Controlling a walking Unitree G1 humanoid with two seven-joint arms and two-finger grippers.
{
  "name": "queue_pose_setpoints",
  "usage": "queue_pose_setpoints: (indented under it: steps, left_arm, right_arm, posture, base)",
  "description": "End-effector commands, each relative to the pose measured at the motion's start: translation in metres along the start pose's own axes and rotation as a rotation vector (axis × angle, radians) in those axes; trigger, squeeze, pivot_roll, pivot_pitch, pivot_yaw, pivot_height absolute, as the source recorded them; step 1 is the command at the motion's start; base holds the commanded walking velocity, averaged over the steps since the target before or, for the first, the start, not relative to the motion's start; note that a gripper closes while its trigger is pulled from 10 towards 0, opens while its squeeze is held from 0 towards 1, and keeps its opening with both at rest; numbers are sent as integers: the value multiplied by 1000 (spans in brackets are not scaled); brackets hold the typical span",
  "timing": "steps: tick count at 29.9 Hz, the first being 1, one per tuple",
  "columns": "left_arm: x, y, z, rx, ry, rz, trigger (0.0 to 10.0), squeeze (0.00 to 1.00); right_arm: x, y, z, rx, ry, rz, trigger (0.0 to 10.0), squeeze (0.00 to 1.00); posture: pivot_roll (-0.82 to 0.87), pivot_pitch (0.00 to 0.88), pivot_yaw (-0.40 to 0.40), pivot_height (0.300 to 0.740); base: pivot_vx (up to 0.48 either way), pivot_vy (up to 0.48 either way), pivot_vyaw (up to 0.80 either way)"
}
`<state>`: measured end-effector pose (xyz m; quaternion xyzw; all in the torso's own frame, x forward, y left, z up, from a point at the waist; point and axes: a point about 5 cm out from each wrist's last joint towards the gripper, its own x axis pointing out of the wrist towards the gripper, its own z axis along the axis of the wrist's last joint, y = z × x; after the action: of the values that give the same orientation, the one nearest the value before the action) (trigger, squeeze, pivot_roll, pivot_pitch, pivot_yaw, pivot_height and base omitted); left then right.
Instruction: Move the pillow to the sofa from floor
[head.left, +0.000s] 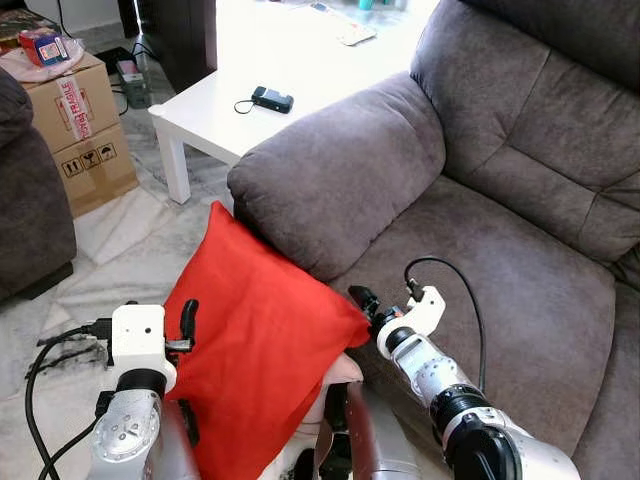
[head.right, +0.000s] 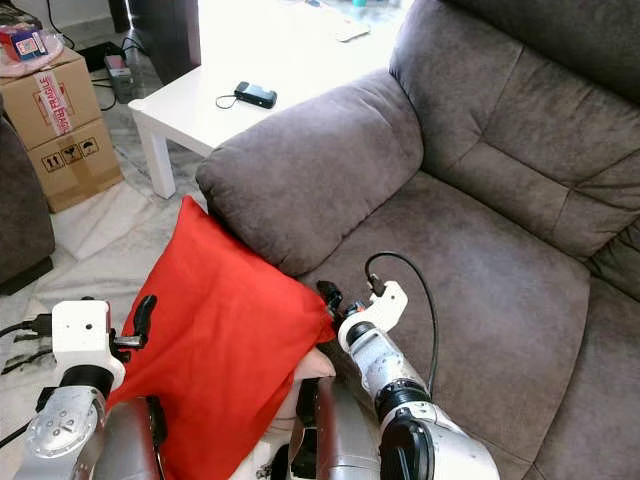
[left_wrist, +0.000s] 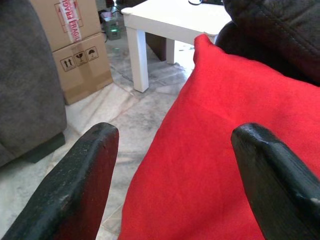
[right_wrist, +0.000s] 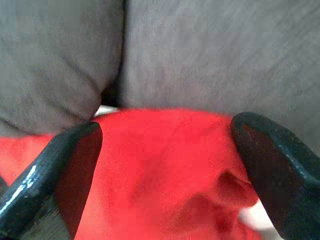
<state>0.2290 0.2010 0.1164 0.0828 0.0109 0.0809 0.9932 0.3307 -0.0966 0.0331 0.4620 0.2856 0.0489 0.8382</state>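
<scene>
Red pillow, lower middle, leans against sofa between left tool and right tool, both spread; sofa seat awaits.

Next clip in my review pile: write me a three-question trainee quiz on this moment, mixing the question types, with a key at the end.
1. True or false: the red pillow lies flat on the sofa seat.
2. Multiple choice: what rests on the white table? A) a mug B) a small black device with a cord C) a folded towel
3. Fill in: the left gripper and the right gripper sit on opposite ____ of the pillow.

Key
1. False. It leans between the two grippers, its upper corner against the sofa armrest.
2. B, the small black device.
3. Sides. Both wrist views show open fingers with red fabric between them.
</scene>
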Motion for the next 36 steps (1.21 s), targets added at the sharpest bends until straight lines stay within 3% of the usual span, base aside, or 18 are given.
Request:
queue_pose_setpoints:
  steps: [1, 9, 14, 23, 26, 36]
  left_arm:
    - [-2, -7, -7, -8, 31, -29, 10000, 0]
    - [-2, -10, -10, -9, 51, -38, 10000, 0]
    - [-4, -10, -13, -8, 61, -39, 10000, 0]
    - [-5, -12, -18, 4, 99, -48, 10000, 0]
    - [-6, -12, -19, 3, 103, -46, 10000, 0]
    - [-6, -13, -24, 14, 133, -39, 10000, 0]
  right_arm:
    - [0, -3, -1, -10, 19, -47, 10000, 0]
    - [1, -1, -5, 5, 70, -67, 10000, 0]
    - [0, -4, -10, -34, 100, -93, 10000, 0]
    - [-2, -8, -14, 97, 142, -113, 10000, 0]
    - [-4, -12, -16, 100, 150, -141, 10000, 0]
    - [-7, -16, -39, 193, 233, -151, 10000, 0]
  posture:
    - [171, 150, -241, 560]
    - [165, 151, -242, 560]
    - [156, 155, -244, 560]
    - [152, 166, -251, 560]
    - [147, 165, -252, 560]
    - [139, 162, -256, 560]
  base:
    - [0, 0, 0]
    - [0, 0, 0]
    - [0, 0, 0]
    - [0, 0, 0]
    - [0, 0, 0]
    - [0, 0, 0]
